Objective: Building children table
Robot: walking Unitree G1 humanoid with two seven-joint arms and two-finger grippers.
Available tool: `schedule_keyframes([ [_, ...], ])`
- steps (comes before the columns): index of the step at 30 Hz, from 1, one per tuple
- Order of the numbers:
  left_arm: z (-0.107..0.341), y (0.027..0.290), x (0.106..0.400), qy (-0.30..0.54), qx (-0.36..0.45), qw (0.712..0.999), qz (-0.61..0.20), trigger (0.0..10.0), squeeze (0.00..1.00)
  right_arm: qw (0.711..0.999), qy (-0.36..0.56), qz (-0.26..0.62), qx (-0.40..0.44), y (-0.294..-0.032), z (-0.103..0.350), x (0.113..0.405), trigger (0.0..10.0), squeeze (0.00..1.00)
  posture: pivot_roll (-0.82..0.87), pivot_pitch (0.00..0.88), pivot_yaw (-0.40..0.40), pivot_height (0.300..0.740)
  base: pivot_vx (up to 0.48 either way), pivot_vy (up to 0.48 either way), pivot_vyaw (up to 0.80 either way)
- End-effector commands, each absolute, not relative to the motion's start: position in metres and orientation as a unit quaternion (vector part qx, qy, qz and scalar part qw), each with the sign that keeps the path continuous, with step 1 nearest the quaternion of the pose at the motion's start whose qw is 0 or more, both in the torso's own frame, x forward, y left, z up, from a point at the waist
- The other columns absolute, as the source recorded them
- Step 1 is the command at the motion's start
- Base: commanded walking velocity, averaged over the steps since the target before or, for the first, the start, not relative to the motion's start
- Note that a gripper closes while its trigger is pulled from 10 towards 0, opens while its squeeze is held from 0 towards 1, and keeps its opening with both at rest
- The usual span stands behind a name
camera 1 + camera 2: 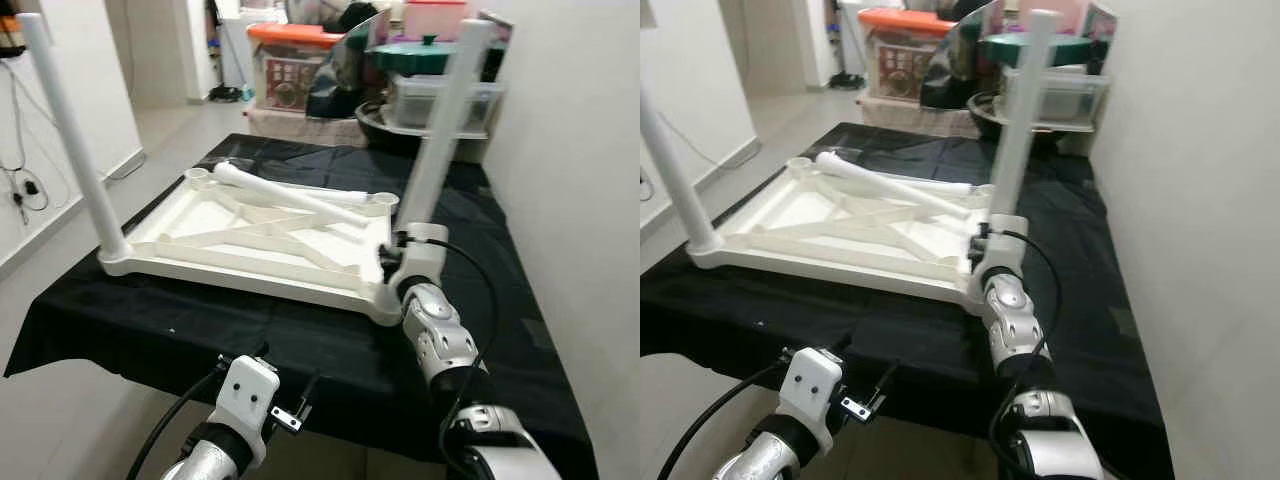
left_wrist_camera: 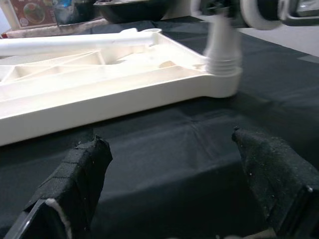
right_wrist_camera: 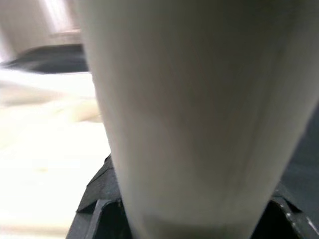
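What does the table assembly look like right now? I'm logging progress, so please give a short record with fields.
Tabletop: white tabletop lying upside down on the black cloth
Legs standing: two, near left leg and near right leg, both upright in corner sockets
Loose legs: two legs lying across the tabletop
Right gripper: right gripper closed around the base of the near right leg
Left gripper: left gripper open, held low before the table's near edge, holding nothing
Background: storage boxes behind the table
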State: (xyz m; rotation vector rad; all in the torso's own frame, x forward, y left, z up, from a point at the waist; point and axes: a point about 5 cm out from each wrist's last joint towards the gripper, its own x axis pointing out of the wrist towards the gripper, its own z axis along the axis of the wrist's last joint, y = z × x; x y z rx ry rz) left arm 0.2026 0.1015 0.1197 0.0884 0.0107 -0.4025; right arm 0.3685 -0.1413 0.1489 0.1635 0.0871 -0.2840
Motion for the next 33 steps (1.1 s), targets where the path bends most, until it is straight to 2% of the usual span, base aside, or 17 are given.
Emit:
schedule_keyframes([
  [1,0.119,0.101,0.204,0.004,0.045,0.978,-0.204,10.0,0.0,0.966,0.088,-0.213,0.118,-0.14,0.13,0.357,0.0,0.0,0.12,0.0,-0.073,0.74,0.0,0.0,0.0],
  [3,0.118,0.101,0.204,0.004,0.045,0.978,-0.203,10.0,0.0,0.965,0.092,-0.21,0.132,-0.13,0.129,0.358,0.0,0.0,0.12,0.0,-0.074,0.74,0.0,0.0,0.0],
  [4,0.118,0.1,0.204,0.004,0.045,0.978,-0.203,10.0,0.0,0.969,0.095,-0.172,0.146,-0.116,0.129,0.361,6.4,0.0,0.13,0.0,-0.077,0.74,0.0,0.0,0.0],
  [6,0.118,0.1,0.204,0.004,0.046,0.978,-0.202,10.0,0.0,0.972,0.097,-0.146,0.155,-0.108,0.129,0.364,6.4,0.0,0.13,0.0,-0.077,0.74,0.0,0.0,0.0],
  [7,0.118,0.1,0.203,0.004,0.046,0.978,-0.202,10.0,0.0,0.977,0.082,-0.103,0.167,-0.099,0.133,0.366,10.0,1.0,0.13,0.0,-0.077,0.74,0.0,0.0,0.0],
  [13,0.118,0.1,0.203,0.004,0.045,0.978,-0.204,10.0,0.0,0.985,0.039,-0.038,0.163,-0.101,0.144,0.369,10.0,1.0,0.12,0.0,-0.078,0.74,0.0,0.0,0.0],
  [14,0.117,0.099,0.202,0.005,0.045,0.978,-0.205,10.0,0.0,0.984,0.028,0.003,0.178,-0.103,0.148,0.37,10.0,0.0,0.11,0.0,-0.075,0.74,0.0,0.0,0.0],
  [17,0.117,0.099,0.202,0.005,0.044,0.978,-0.205,10.0,0.0,0.983,0.008,0.046,0.179,-0.109,0.154,0.371,10.0,0.0,0.11,0.0,-0.075,0.74,0.0,0.0,0.0],
  [18,0.117,0.099,0.203,0.005,0.044,0.978,-0.206,10.0,0.0,0.975,-0.003,0.143,0.169,-0.115,0.158,0.371,10.0,0.0,0.11,0.0,-0.071,0.74,0.0,0.0,0.0],
  [22,0.116,0.099,0.203,0.005,0.043,0.977,-0.207,10.0,0.0,0.948,0.016,0.277,0.157,-0.126,0.158,0.369,10.0,0.0,0.11,0.0,-0.068,0.74,0.0,0.0,0.0],
  [24,0.116,0.099,0.203,0.005,0.043,0.977,-0.207,10.0,0.0,0.948,0.016,0.277,0.157,-0.126,0.158,0.369,10.0,0.0,0.11,0.0,-0.068,0.74,0.0,0.0,0.0],
  [26,0.116,0.099,0.204,0.006,0.043,0.977,-0.208,10.0,0.0,0.925,0.028,0.346,0.152,-0.129,0.159,0.366,10.0,0.0,0.11,0.0,-0.069,0.74,0.0,0.0,0.0],
  [27,0.116,0.099,0.204,0.006,0.043,0.977,-0.21,10.0,0.0,0.847,0.054,0.518,0.103,-0.122,0.161,0.35,10.0,0.0,0.12,0.0,-0.072,0.74,0.0,0.0,0.0],
  [28,0.116,0.099,0.204,0.006,0.043,0.977,-0.21,10.0,0.0,0.847,0.054,0.518,0.103,-0.122,0.161,0.35,10.0,0.0,0.12,0.0,-0.072,0.74,0.0,0.0,0.0],
  [29,0.116,0.099,0.204,0.006,0.042,0.977,-0.21,10.0,0.0,0.816,0.065,0.567,0.088,-0.119,0.16,0.344,10.0,0.0,0.12,0.0,-0.072,0.74,0.0,0.0,0.0],
  [31,0.116,0.099,0.204,0.006,0.042,0.977,-0.21,10.0,0.0,0.816,0.065,0.567,0.088,-0.119,0.16,0.344,10.0,0.0,0.12,0.0,-0.072,0.74,0.0,0.0,0.0],
  [33,0.116,0.099,0.204,0.004,0.043,0.977,-0.207,10.0,0.0,0.774,0.081,0.627,0.04,-0.099,0.156,0.339,10.0,0.0,0.13,0.0,-0.08,0.74,0.0,0.0,0.0],
])
